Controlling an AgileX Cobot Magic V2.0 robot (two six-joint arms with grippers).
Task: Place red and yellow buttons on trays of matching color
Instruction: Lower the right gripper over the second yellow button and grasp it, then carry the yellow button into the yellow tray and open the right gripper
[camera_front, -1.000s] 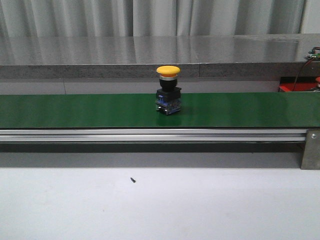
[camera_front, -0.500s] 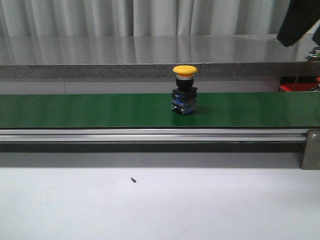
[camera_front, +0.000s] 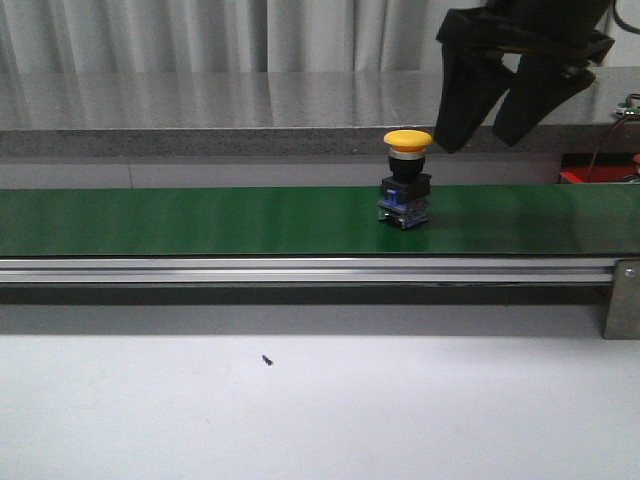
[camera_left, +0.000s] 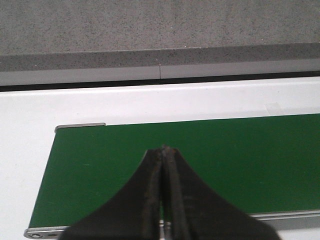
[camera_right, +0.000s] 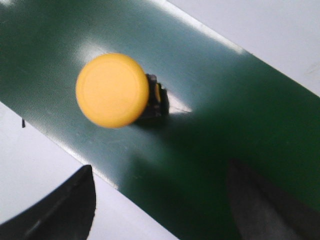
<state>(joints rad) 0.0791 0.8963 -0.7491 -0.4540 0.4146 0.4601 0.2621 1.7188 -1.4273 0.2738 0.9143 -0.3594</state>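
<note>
A yellow button (camera_front: 407, 139) with a black and blue base stands upright on the green belt (camera_front: 200, 220). My right gripper (camera_front: 478, 143) hangs open just above and to the right of the button, its fingers apart and empty. From the right wrist view the button's yellow cap (camera_right: 112, 90) lies ahead of the open gripper (camera_right: 162, 175), outside the fingers. My left gripper (camera_left: 163, 149) is shut with nothing in it, over the belt's end (camera_left: 240, 165). No tray shows clearly.
The belt runs across the table with a metal rail (camera_front: 300, 270) along its near side. A grey stone ledge (camera_front: 200, 110) lies behind it. Something red (camera_front: 590, 175) sits at the far right behind the belt. A small dark speck (camera_front: 266, 360) lies on the white table.
The yellow button has travelled to the right along the belt. My right arm has come in from the right to a spot just beside the button.
</note>
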